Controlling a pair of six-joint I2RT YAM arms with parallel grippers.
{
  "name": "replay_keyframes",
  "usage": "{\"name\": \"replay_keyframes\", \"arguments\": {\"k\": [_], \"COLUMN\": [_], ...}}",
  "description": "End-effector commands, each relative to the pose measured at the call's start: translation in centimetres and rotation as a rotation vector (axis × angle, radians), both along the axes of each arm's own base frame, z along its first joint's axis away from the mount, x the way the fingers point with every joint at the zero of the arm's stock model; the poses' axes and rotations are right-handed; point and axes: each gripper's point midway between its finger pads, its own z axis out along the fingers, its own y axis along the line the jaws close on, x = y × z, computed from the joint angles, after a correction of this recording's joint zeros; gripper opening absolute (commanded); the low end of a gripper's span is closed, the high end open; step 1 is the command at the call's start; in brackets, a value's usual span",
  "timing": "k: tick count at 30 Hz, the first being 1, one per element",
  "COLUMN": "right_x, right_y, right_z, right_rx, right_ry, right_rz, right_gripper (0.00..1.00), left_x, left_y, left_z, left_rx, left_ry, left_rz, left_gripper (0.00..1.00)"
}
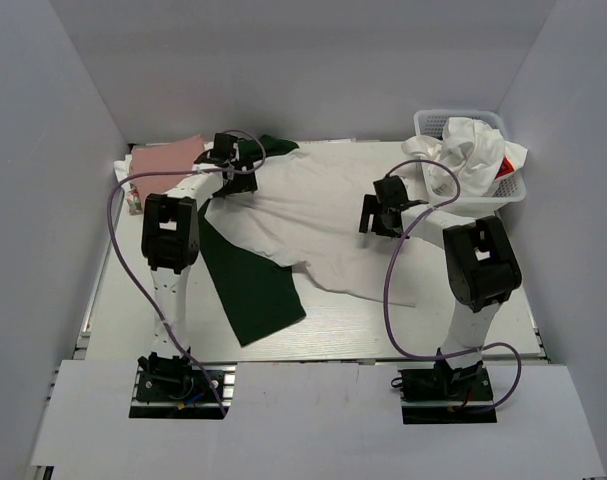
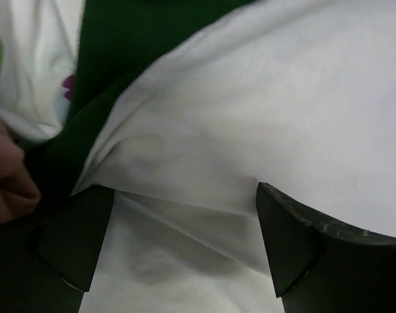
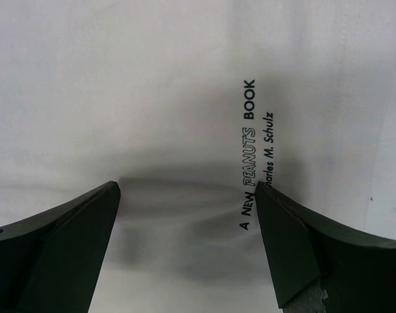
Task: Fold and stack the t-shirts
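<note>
Left gripper [image 2: 184,195] and right gripper [image 3: 188,189], jaws apart, hover over white cloth t-shirt with dark green sleeves [image 1: 313,215]: spreading step; next, probably pinch its edge to fold.

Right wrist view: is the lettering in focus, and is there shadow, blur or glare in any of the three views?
Right wrist: the black lettering reads sharp on the white t-shirt; a soft shadow darkens the cloth under the open right pincer. Left wrist: the pink shape at the left edge is blurred. Top external: even light, no glare.
</note>
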Motion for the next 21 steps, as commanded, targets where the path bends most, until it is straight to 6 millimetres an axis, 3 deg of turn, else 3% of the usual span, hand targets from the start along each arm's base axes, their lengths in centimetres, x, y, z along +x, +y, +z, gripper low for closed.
{"name": "replay_keyframes", "arguments": {"k": [1,3,4,6,7,8,9,10,11,13,14,15,16,18,19,20,21], "right_x": [1.7,2.0,2.1,1.9,1.6,1.0,0.2,-0.2,-2.0,-3.1,-4.7,-5.3,-6.3,-8.2,-9.5,-9.9,-10.6], "right_y": [0.5,0.9,1.1,1.7,2.0,1.8,2.1,2.2,1.9,1.7,1.1,1.2,0.7,0.2,-0.5,-0.7,-1.3], "right_z": [3.2,4.9,5.6,7.6,8.7,8.5,9.8,9.9,8.2,9.5,7.6,8.1,8.0,6.9,5.8,6.7,6.0], "right_rx": [-0.014,-0.011,-0.001,0.032,0.05,0.054,0.068,0.091,0.083,0.117,0.116,0.155,0.159,0.19,0.176,0.211,0.2], "right_ry": [-0.097,-0.137,-0.153,-0.196,-0.217,-0.209,-0.228,-0.224,-0.178,-0.206,-0.156,-0.158,-0.138,-0.105,-0.073,-0.093,-0.081], "right_rz": [0.048,0.057,0.059,0.08,0.08,0.078,0.085,0.06,0.061,0.033,0.011,-0.015,-0.033,-0.097,-0.118,-0.155,-0.171], "right_gripper": [0.9,0.9,0.9,0.9,0.9,0.9,0.9,0.9,0.9,0.9,0.9,0.9,0.9,0.9,0.9,0.9,0.9], "left_x": [-2.9,-4.2,-5.8,-7.8,-10.0,-11.7,-14.2,-15.8,-17.8,-22.6,-24.3,-27.7,-29.2,-33.3,-34.3,-35.5,-37.3], "left_y": [-3.4,-3.3,-2.8,-2.4,-2.0,-1.7,-1.4,-1.1,-0.9,-0.9,-0.8,-0.5,-1.2,-2.0,-2.3,-3.0,-3.4], "left_z": [2.1,3.7,5.4,7.1,6.2,8.5,7.4,7.4,7.1,6.4,6.0,3.9,4.8,3.4,3.4,3.9,3.1], "left_rx": [-0.051,-0.077,-0.077,-0.109,-0.118,-0.137,-0.145,-0.157,-0.155,-0.208,-0.228,-0.241,-0.288,-0.342,-0.372,-0.397,-0.416], "left_ry": [0.04,0.026,0.011,0.003,0.043,0.024,0.079,0.103,0.143,0.201,0.226,0.306,0.286,0.368,0.377,0.379,0.43], "left_rz": [-0.185,-0.154,-0.137,-0.082,-0.059,-0.04,0.03,0.057,0.081,0.135,0.159,0.178,0.164,0.128,0.11,0.079,0.06], "left_gripper": [1.0,1.0,1.0,1.0,1.0,1.0,1.0,1.0,1.0,1.0,1.0,1.0,1.0,1.0,1.0,1.0,1.0]}}
